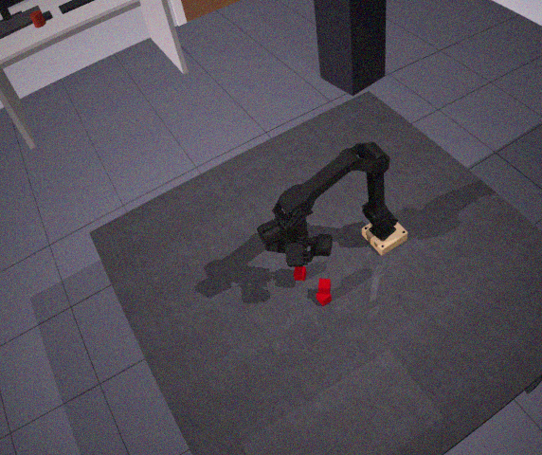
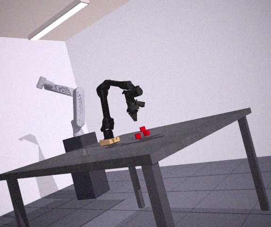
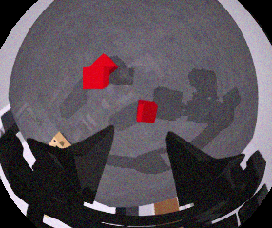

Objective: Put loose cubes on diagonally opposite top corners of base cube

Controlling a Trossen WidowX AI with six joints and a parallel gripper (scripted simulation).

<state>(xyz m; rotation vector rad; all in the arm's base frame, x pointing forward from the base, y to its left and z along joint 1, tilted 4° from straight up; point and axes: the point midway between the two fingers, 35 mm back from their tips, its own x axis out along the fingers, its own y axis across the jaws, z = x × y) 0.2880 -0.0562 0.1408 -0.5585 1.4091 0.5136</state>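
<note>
The red base cube (image 1: 323,299) (image 2: 146,133) (image 3: 108,62) stands on the dark table, turned cornerwise in the top view. A red loose cube (image 1: 324,284) (image 2: 142,128) (image 3: 95,78) rests on it, offset to one side; the exact corner and any small tilt are too small to tell. The other loose red cube (image 1: 299,273) (image 2: 137,135) (image 3: 146,111) lies on the table beside them, apart. My gripper (image 2: 135,120) (image 3: 141,130) is open and empty, pointing down above the table. In the top view its fingertips are hidden behind its body, just above the lone cube.
The arm stands on a pale wooden mount (image 1: 384,246) (image 2: 109,141) (image 3: 59,141). Beyond the table (image 1: 188,318) (image 2: 76,168) are a dark pedestal (image 1: 352,44) (image 2: 81,143) with a pale robot arm (image 2: 78,107), and a white desk (image 1: 80,29).
</note>
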